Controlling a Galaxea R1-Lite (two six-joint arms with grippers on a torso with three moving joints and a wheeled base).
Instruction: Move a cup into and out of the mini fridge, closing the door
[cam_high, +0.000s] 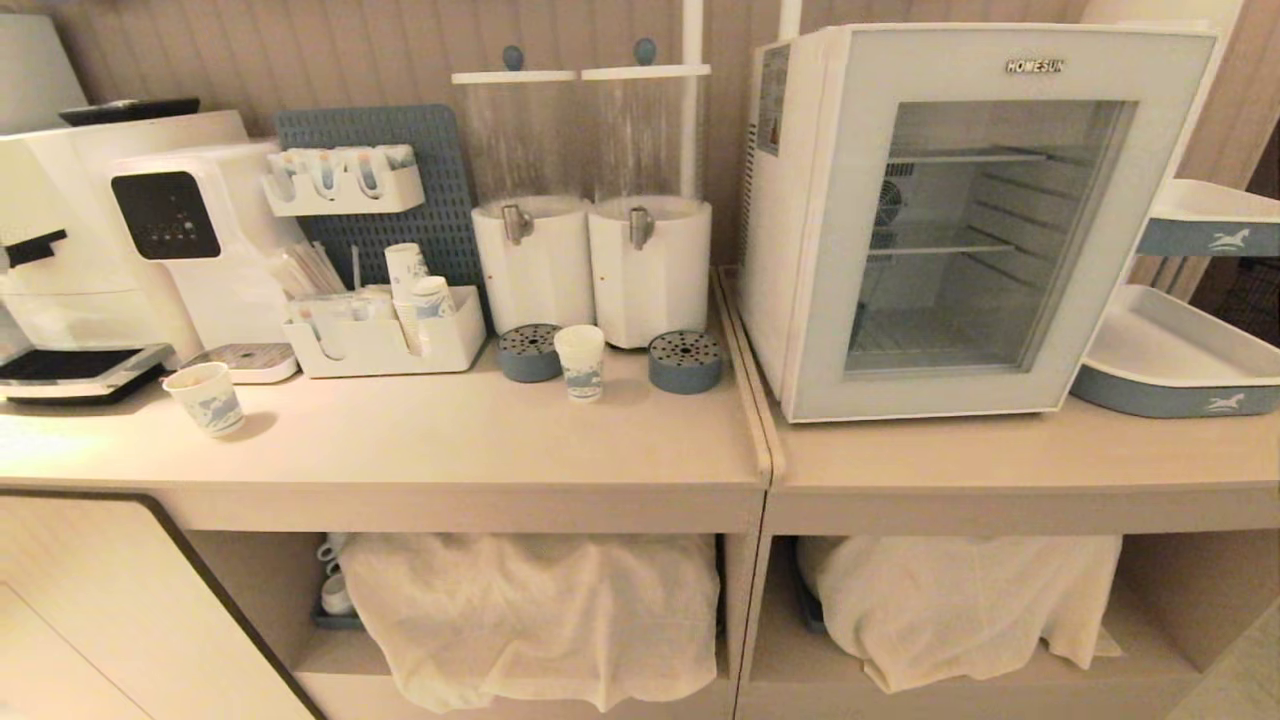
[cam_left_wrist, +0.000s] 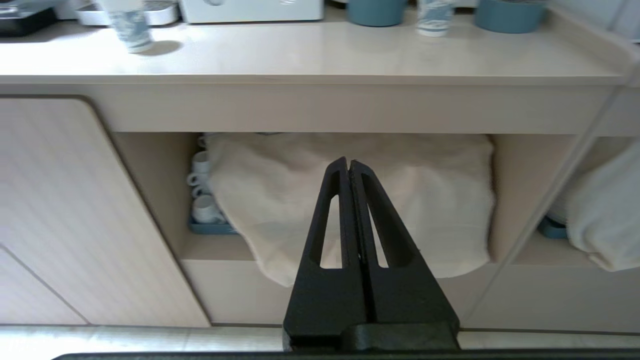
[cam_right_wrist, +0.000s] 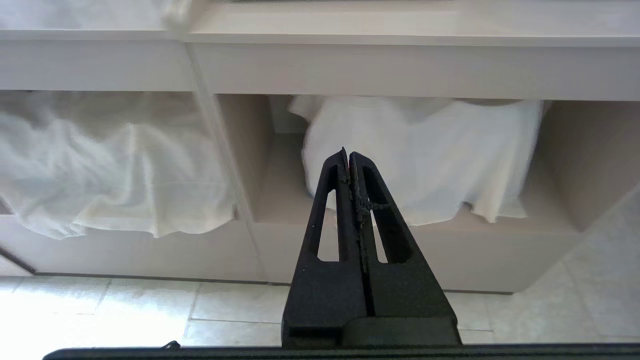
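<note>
Boxy white fridge (cam_high: 800, 230), frosted-frame glass door (cam_high: 985, 225)

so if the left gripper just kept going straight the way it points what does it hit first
Most likely the white cloth draped in the open shelf under the counter: the shut left gripper points level at its middle. How far off the cloth is cannot be told.

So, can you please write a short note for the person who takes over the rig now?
Left gripper: shut, empty, low before the counter shelves.
Right gripper: shut, empty, also low.
The cup stands on the counter between two blue drip trays.
The mini fridge is empty; its door is closed.
Done: nothing visible.
Left: open door, cup in, cup out, close door.
</note>
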